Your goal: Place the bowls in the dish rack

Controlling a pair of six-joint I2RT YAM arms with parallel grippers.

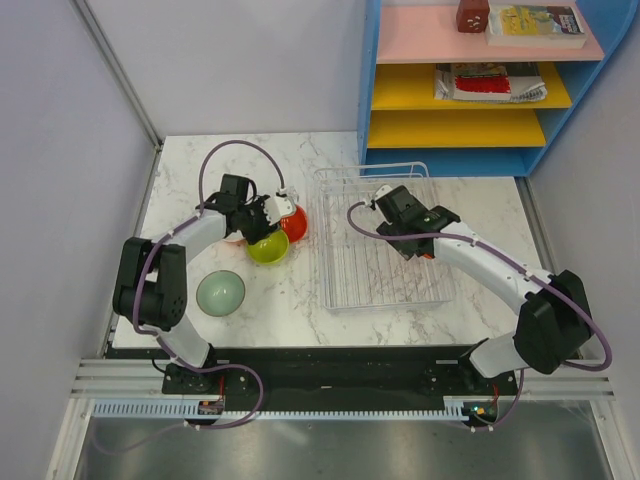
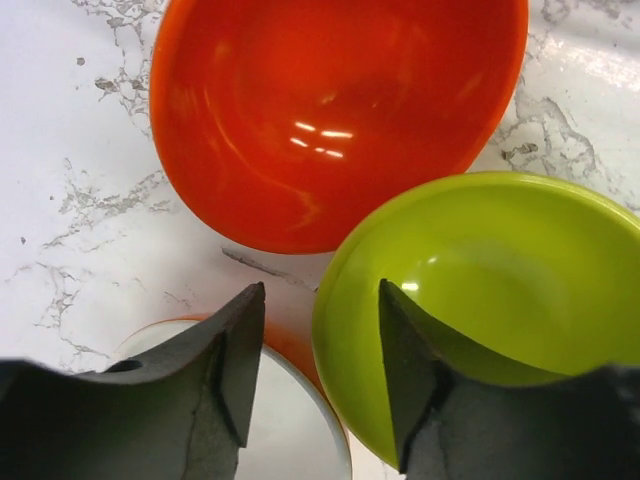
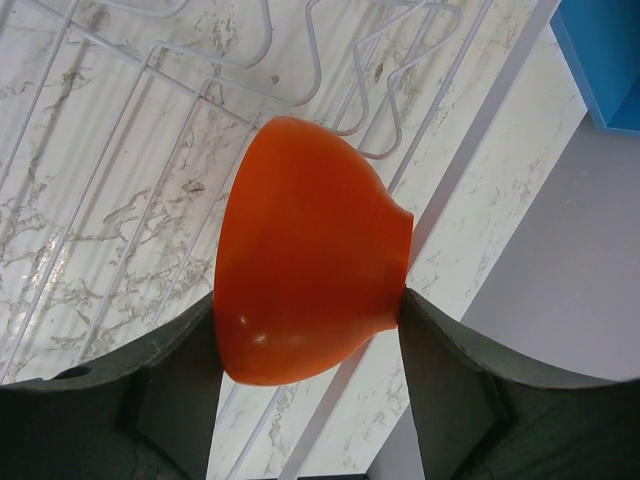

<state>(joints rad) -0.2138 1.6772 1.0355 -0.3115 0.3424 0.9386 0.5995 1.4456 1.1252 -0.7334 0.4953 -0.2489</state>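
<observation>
My left gripper (image 1: 264, 213) is open among a cluster of bowls. In the left wrist view (image 2: 320, 340) its right finger sits inside the yellow-green bowl (image 2: 500, 280) and its left finger hangs over the white bowl (image 2: 285, 425), with the green rim between the jaws but not pinched. An orange-red bowl (image 2: 330, 110) lies just beyond. An orange edge shows under the white bowl. The sage-green bowl (image 1: 220, 292) stands apart at the near left. My right gripper (image 3: 306, 298) is shut on an orange-red bowl (image 3: 300, 250), tipped on its side above the dish rack (image 1: 385, 270).
A blue shelf unit (image 1: 470, 90) with pink and yellow boards, books and a small brown object stands behind the rack at the back right. Grey walls close in the table on the left and right. The rack's raised wire loops (image 3: 330, 90) lie just beyond the held bowl.
</observation>
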